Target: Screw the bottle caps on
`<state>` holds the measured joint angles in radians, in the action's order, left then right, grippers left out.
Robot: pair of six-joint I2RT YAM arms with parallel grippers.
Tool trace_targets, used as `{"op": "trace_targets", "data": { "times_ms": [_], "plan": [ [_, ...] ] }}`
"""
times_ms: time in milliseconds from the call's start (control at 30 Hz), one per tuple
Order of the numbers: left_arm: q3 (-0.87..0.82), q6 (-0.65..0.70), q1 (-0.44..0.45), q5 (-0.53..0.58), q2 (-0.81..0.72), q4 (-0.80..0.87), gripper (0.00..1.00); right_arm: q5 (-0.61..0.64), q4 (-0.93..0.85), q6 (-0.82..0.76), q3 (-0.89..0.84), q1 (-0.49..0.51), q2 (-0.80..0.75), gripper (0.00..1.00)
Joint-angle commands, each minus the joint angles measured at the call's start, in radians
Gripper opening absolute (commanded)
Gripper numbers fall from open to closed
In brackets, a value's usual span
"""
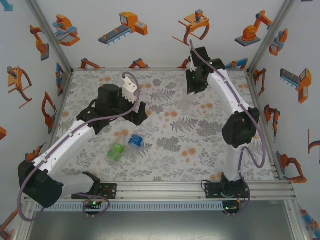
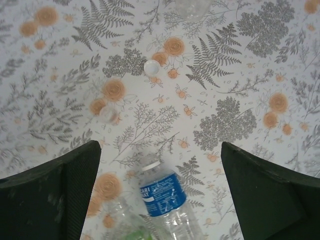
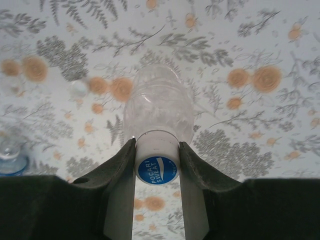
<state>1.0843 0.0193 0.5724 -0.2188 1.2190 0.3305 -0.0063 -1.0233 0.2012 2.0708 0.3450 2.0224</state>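
The right arm (image 1: 235, 125) is stretched to the upper middle of the top view, its right gripper (image 3: 157, 144) pinched tight on a smooth white cap (image 3: 157, 165) with a blue printed top, at the neck of a clear unlabelled bottle (image 3: 157, 105). The left gripper (image 2: 160, 147) hangs spread wide and empty over the floral table (image 2: 250, 75). The blue-label bottle (image 2: 162, 195) and green-label bottle (image 1: 116, 151) lie at lower centre, with a loose white cap (image 2: 151, 66) above them
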Motion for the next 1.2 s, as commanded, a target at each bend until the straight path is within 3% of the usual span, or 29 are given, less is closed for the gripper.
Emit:
{"op": "trace_targets", "data": {
  "times_ms": [0, 200, 467, 633, 833, 1167],
  "plan": [
    [0.016, -0.188, -0.006, 0.058, 0.005, 0.045, 0.97, 0.086, -0.095, -0.085, 0.116, -0.016, 0.074, 0.23],
    [0.030, -0.400, -0.013, 0.141, 0.005, 0.090, 0.97, 0.144, -0.152, -0.128, 0.252, -0.024, 0.182, 0.25],
    [-0.037, -0.408, -0.033, -0.049, -0.039, -0.051, 0.97, 0.109, -0.136, -0.118, 0.262, -0.036, 0.217, 0.28],
    [-0.059, -0.410, -0.062, -0.146, -0.037, -0.098, 0.97, 0.088, -0.121, -0.094, 0.238, -0.038, 0.219, 0.36],
    [-0.050, -0.389, -0.075, -0.064, -0.020, -0.012, 0.97, 0.084, -0.097, -0.082, 0.209, -0.040, 0.202, 0.42],
    [-0.072, -0.361, -0.075, -0.071, -0.050, 0.041, 0.97, 0.091, -0.107, -0.074, 0.213, -0.040, 0.158, 0.50]
  ]
}}
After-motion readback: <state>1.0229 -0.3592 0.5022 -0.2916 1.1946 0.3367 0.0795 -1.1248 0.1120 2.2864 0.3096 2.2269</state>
